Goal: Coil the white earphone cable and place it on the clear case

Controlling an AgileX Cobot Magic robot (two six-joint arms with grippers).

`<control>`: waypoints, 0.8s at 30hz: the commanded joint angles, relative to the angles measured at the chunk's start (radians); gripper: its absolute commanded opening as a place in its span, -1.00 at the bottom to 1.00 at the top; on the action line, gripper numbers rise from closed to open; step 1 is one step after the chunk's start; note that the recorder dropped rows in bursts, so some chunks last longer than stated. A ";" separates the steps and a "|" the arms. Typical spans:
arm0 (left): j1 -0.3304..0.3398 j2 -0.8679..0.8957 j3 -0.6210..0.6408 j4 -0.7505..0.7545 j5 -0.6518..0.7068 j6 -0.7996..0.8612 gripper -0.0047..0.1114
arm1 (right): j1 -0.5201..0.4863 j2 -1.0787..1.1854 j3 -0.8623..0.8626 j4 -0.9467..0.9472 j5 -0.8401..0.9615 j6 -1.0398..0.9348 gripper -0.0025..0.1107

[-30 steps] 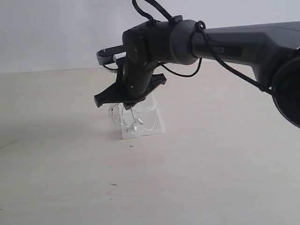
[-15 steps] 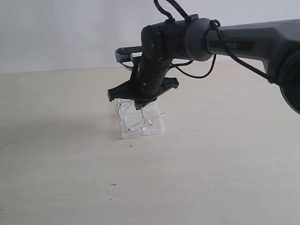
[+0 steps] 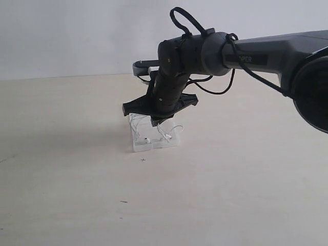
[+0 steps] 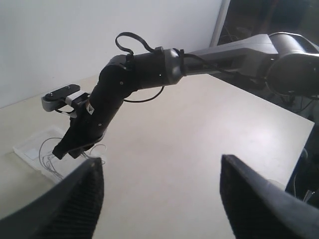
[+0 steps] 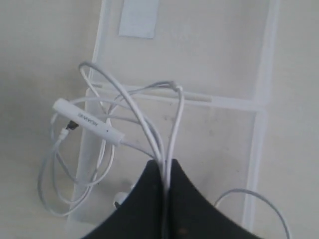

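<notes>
Exterior view shows one pale desk (image 3: 61, 179), one dark right arm (image 3: 266, 51) reaching across it, one clear case (image 3: 171, 141) lying opened flat on the desk, and one white earphone cable (image 3: 166, 134) bunched on the case. The right end effector (image 3: 156, 122) hangs just over the case.

In the right wrist view the right end effector (image 5: 164, 172) is pinched fully closed on two strands of the cable (image 5: 144, 119). The other loops lie across the case's two halves (image 5: 224, 124) and spill past its long edges onto the desk. Only this view shows the one inline remote (image 5: 89, 121) and the one white label (image 5: 138, 17).

The left wrist view alone shows the left end effector (image 4: 160, 164), spread wide, holding nothing, well apart from the case (image 4: 30, 147).
</notes>
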 commanded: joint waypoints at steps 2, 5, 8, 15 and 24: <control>0.001 0.002 0.002 -0.013 0.003 -0.008 0.19 | -0.004 0.001 0.004 -0.011 -0.069 0.015 -0.96; 0.001 0.002 0.002 -0.013 0.003 -0.008 0.19 | -0.004 0.001 0.004 -0.011 -0.087 0.015 -0.94; 0.001 0.002 0.002 -0.013 0.003 -0.008 0.19 | -0.004 0.002 0.004 -0.013 -0.088 0.015 -0.78; 0.001 0.002 0.002 -0.013 0.003 -0.008 0.19 | -0.004 0.006 0.004 -0.066 -0.068 0.064 0.01; 0.001 0.002 0.002 -0.013 0.003 -0.008 0.19 | -0.004 0.004 0.004 -0.097 -0.027 0.066 0.32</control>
